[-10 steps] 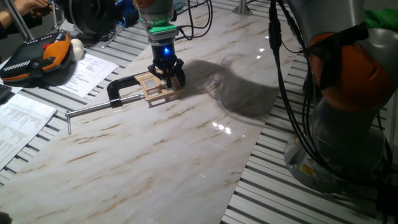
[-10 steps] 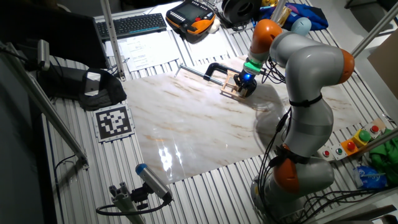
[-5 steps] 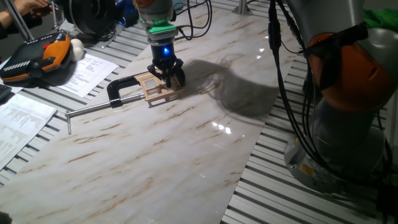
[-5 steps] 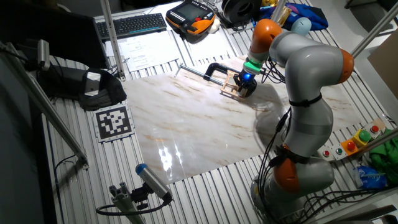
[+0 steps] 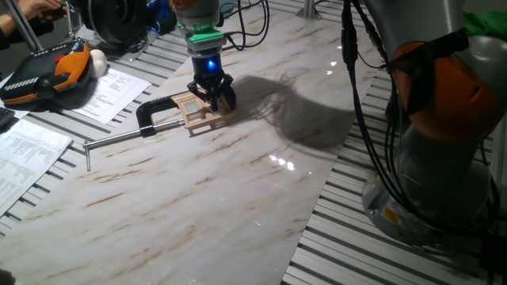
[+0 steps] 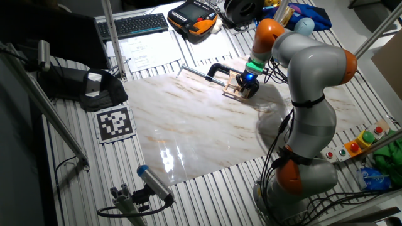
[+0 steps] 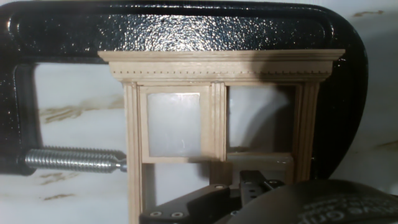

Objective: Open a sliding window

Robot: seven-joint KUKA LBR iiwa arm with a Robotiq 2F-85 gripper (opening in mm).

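Note:
The sliding window [image 5: 202, 111] is a small pale-wood frame lying on the marble sheet, held in a black C-clamp [image 5: 154, 109]. It also shows in the other fixed view [image 6: 235, 86]. My gripper [image 5: 211, 96] stands straight down over the window's right half with its two black fingers shut together. In the hand view the window frame [image 7: 217, 65] fills the middle. Its left sash has a frosted pane [image 7: 174, 124]. One of my fingers [image 7: 252, 185] sits just below the bottom rail of the right sash [image 7: 260, 158]. The other finger is out of that view.
The clamp's steel bar [image 5: 119, 138] sticks out to the left on the marble. An orange-and-black teach pendant [image 5: 47, 71] and papers [image 5: 119, 85] lie at the back left. A keyboard [image 6: 132, 25] and a printed tag [image 6: 115, 122] lie beside the sheet. The robot base [image 5: 444, 158] stands at right.

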